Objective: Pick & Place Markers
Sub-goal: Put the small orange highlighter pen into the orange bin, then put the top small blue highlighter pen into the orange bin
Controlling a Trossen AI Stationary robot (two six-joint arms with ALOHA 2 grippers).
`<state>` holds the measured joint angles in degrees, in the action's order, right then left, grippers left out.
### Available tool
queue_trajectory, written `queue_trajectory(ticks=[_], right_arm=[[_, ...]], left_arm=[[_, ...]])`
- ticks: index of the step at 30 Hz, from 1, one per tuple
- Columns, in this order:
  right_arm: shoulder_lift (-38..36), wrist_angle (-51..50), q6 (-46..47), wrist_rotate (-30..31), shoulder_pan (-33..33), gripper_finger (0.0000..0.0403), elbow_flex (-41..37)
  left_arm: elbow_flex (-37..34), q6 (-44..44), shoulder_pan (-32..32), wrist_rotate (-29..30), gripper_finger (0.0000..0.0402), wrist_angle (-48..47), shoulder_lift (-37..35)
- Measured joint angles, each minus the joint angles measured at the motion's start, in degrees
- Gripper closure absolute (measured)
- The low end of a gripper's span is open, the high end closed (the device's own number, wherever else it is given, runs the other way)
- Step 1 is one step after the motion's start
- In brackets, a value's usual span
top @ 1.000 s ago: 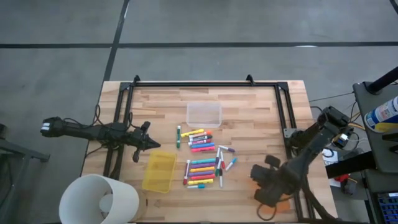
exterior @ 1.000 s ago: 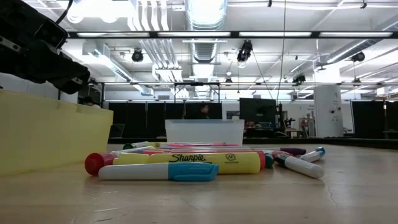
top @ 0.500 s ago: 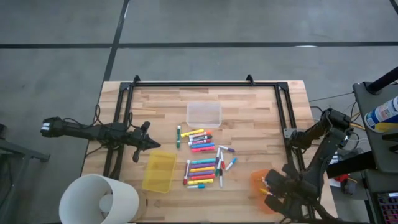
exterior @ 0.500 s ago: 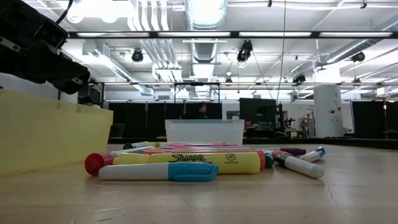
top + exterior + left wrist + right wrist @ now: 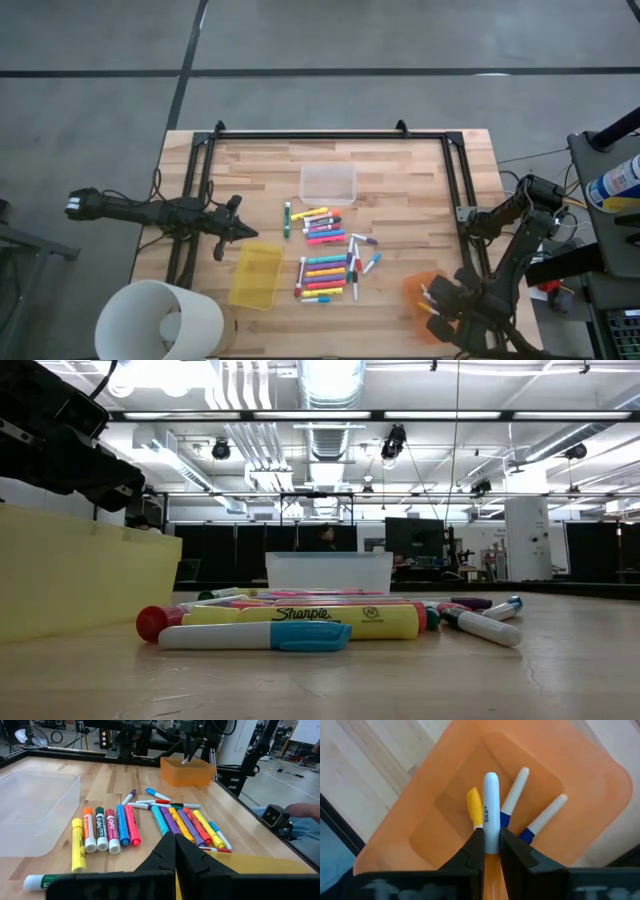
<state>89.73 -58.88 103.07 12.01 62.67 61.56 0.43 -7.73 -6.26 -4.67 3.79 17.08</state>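
Between the right fingers (image 5: 491,851), a white marker (image 5: 490,810) lettered "SKK" is pinched above the orange bin (image 5: 445,835); left fingers (image 5: 175,851) pressed together beside the yellow bin (image 5: 256,275). Loose markers (image 5: 328,262), one reading "Sharpie", strew the wooden bench (image 5: 400,190) under ducted ceilings.

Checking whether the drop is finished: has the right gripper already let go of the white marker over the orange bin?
No: the right gripper is shut on the white marker, held above the orange bin.
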Motion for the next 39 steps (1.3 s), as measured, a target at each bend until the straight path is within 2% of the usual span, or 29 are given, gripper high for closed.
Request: queue_trajectory(ticks=[6,14,23,39], right_arm=[[0.0,0.86,-1.31,0.19,0.0,0.0366,0.0],[0.0,0.89,-1.18,1.42,0.0,0.0332,-0.31],[0.0,1.05,-1.05,1.66,-0.04,0.0314,-0.31],[-0.05,1.18,1.95,1.54,-0.04,0.0326,0.54]], left_arm=[[-0.02,0.0,-0.01,0.0,0.0401,0.01,0.0],[-0.01,0.0,-0.01,0.0,0.0401,0.02,0.0],[-0.02,0.0,0.0,0.0,0.0401,0.02,-0.02],[-0.01,0.0,-0.01,0.0,0.0401,0.01,-0.02]])
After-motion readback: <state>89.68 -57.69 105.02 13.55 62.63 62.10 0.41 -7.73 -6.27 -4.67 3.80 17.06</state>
